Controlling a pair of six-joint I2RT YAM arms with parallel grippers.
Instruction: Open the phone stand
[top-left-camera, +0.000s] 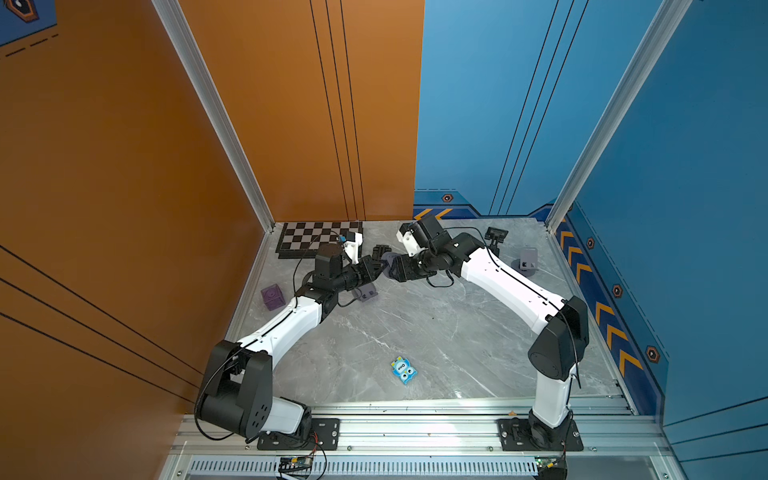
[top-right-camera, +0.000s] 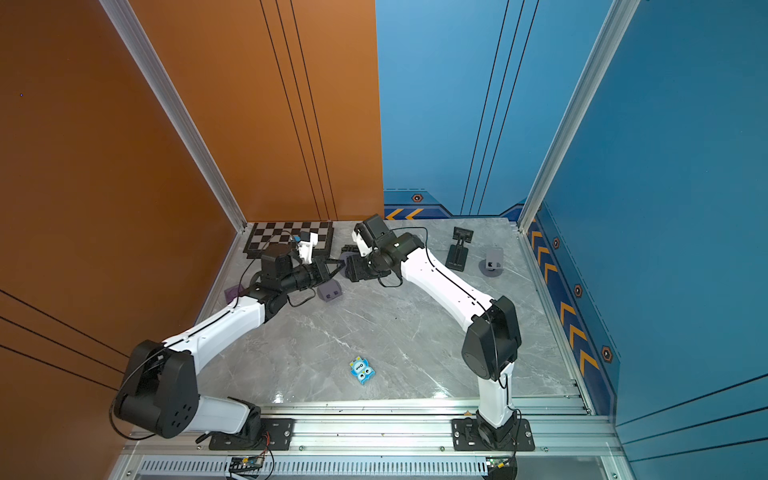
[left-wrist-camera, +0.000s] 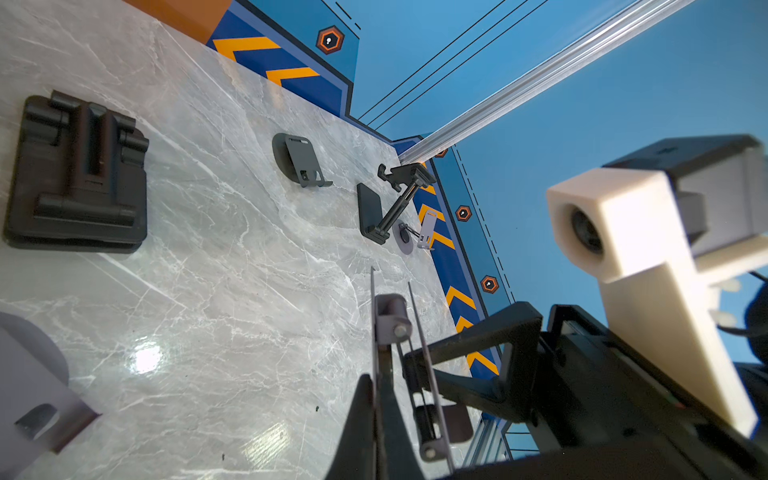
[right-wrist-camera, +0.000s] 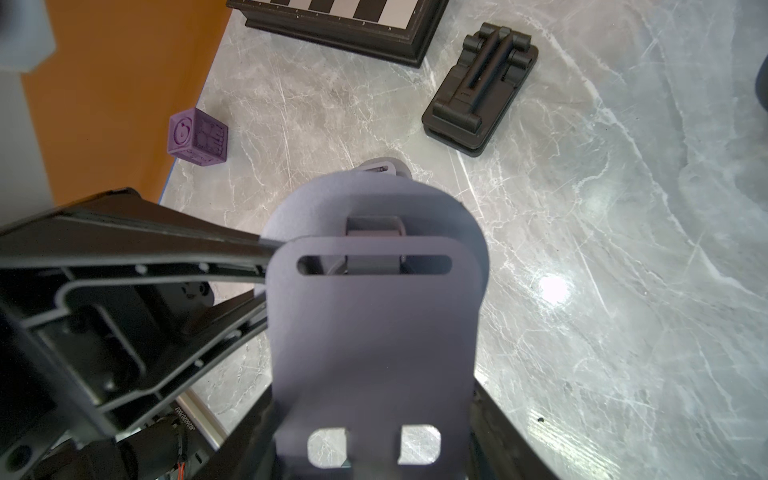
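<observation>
Left fingers (left-wrist-camera: 353, 436) pinching phone stand (right-wrist-camera: 370, 332), hidden overhead

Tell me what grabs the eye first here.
The left gripper and right gripper meet toward the back of the table, each clamped on one grey phone stand. A chessboard lies in the back corner beside the orange wall, and a bright blue toy lies alone near the front.

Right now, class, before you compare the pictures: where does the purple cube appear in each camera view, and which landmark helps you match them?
In a top view: purple cube left of centre, near the orange wall, beside the left arm.
In a top view: same place, partly hidden behind the left arm.
Left wrist: not in it.
Right wrist: close to the orange wall, apart from the chessboard.
Landmark: chessboard, missing only from the left wrist view.
</observation>
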